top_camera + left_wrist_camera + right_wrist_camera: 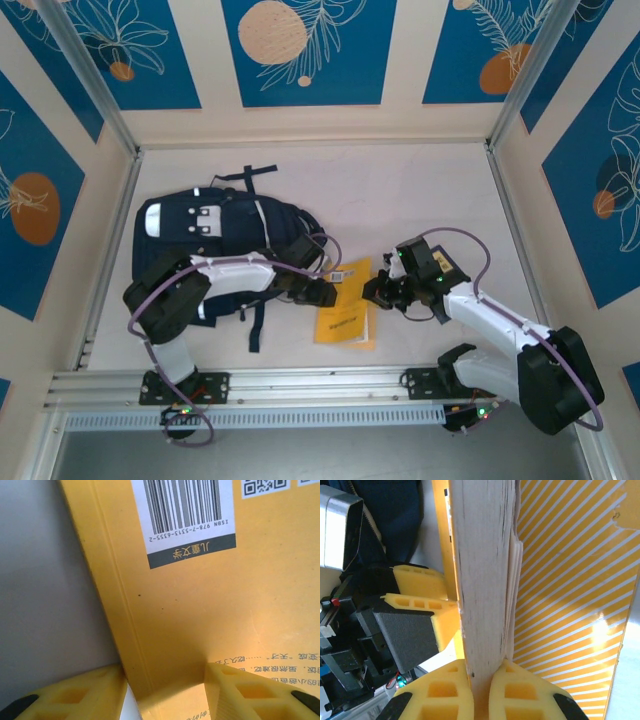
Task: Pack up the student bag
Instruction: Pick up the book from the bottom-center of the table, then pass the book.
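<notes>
While the right claw [482, 667] is clenched on the yellow book's [345, 310] page edge, left claw [165, 675] sits spread against its cover; student bag [200, 215] lies flat back-left on the table [420, 200]; likely soft and floppy; I'd grab its top handle.

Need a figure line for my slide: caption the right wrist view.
Right gripper pinches the pages of a yellow book; left gripper at its cover, student bag behind.

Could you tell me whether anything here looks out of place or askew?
Yes: the yellow book beside the student bag is splayed open. The right tool pinches its page block, while the striped cover and a few leaves fan away outside the grip.
</notes>
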`<state>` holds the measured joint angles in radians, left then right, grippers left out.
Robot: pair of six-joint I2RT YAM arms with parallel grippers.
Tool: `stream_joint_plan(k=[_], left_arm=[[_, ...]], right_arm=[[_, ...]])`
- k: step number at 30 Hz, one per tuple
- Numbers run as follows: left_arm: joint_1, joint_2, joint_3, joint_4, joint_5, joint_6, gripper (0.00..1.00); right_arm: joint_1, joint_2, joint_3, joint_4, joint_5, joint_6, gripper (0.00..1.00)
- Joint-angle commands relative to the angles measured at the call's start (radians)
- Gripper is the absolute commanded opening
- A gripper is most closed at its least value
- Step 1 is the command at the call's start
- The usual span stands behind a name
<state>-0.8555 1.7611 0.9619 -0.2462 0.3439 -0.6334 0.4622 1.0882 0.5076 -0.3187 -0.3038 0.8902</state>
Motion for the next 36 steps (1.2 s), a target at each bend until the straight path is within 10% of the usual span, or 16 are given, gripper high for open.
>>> stream_joint_plan(k=[1,8,13,22,36], left_arm=[[-0.011,-0.015,-0.028,-0.029,0.014,0.038,0.51],[0.073,-0.158,-0.091,-0.072,0.003,0.035,0.64],[0.124,-0.250,-0.182,0.051,0.142,-0.062,0.95],[0.128,-0.272,-0.219,0.246,0.315,-0.190,0.93],[0.127,-0.411,-0.223,0.387,0.384,-0.284,0.24]], right_arm=[[0.003,-0.026,-0.009,0.057,-0.059,0.002,0.00],[-0.048,-0.122,-0.014,0.013,-0.100,-0.015,0.00],[-0.096,-0.169,-0.040,0.067,-0.203,0.023,0.00],[-0.153,-0.233,-0.087,0.225,-0.356,0.130,0.00],[-0.186,-0.271,-0.067,0.099,-0.290,0.079,0.05]])
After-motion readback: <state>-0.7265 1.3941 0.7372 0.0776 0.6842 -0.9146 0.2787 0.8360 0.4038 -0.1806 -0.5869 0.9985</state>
